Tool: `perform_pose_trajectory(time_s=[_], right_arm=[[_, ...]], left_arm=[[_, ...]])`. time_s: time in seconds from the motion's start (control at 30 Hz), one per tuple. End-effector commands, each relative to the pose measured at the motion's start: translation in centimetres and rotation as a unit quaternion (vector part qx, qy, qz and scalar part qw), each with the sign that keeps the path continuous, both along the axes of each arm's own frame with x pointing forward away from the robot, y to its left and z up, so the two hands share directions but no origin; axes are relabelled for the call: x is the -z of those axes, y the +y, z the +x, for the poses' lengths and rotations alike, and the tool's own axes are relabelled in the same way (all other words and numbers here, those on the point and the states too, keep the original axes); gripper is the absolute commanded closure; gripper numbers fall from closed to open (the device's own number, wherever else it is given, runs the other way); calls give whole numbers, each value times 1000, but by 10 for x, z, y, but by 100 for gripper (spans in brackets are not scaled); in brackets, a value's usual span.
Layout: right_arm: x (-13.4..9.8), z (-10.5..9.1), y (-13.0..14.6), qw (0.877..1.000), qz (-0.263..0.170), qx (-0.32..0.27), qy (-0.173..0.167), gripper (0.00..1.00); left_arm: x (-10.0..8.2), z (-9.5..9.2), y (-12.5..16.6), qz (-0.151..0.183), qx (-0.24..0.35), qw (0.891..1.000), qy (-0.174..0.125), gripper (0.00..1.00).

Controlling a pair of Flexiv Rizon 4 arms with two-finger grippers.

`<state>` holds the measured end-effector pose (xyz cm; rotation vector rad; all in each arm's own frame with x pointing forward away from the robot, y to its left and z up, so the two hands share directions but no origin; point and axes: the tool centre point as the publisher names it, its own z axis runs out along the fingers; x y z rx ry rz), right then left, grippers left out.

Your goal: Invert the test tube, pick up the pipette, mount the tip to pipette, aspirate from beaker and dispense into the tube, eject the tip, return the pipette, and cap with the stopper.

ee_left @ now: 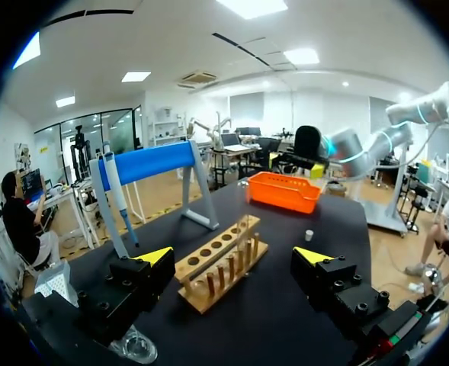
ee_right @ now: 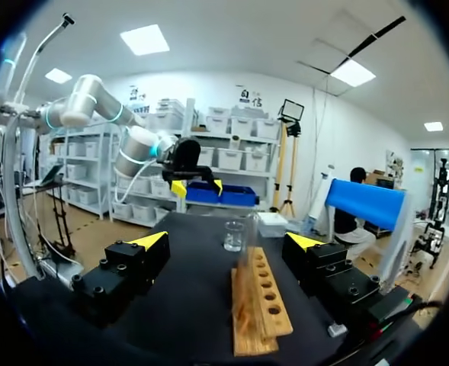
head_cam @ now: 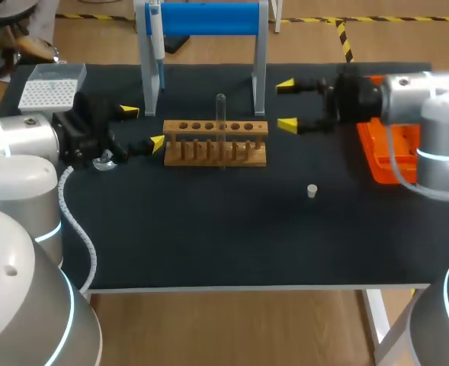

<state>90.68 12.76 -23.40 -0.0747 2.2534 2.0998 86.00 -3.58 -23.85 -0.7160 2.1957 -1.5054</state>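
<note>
pincers gape wide, empty: left pincer [head_cam: 142, 127], right pincer [head_cam: 286, 105] flanking rack [head_cam: 215, 152]; test tube [head_cam: 221, 110] upright

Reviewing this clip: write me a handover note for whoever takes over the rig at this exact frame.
Left gripper: open, empty, at the left end of the wooden rack, with the beaker beside it.
Right gripper: open, empty, off the rack's right end.
Test tube: upright in the rack; I cannot tell which end is up.
Pipette: hanging on the blue stand. Tip box: far left. Stopper: loose on the table, in front of the rack and to its right.
Done: nothing evident.
Left: probably every step, starting with the tube.
</note>
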Motion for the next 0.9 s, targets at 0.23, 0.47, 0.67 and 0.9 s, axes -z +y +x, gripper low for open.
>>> perform_pose_trajectory(time_s=[0.23, 0.47, 0.67, 0.9], right_arm=[[17, 26, 39, 994, 7, -105, 25, 0], [21, 29, 58, 993, 11, -115, 33, 0], [24, 30, 71, 992, 13, -118, 36, 0], [29, 31, 83, 992, 10, -123, 39, 0]], left_arm=[[2, 0, -2, -1, -3, 1000, -3, 0], [2, 0, -2, -1, -3, 1000, -3, 0], [2, 0, -2, -1, -3, 1000, -3, 0], [2, 0, -2, -1, -3, 1000, -3, 0]])
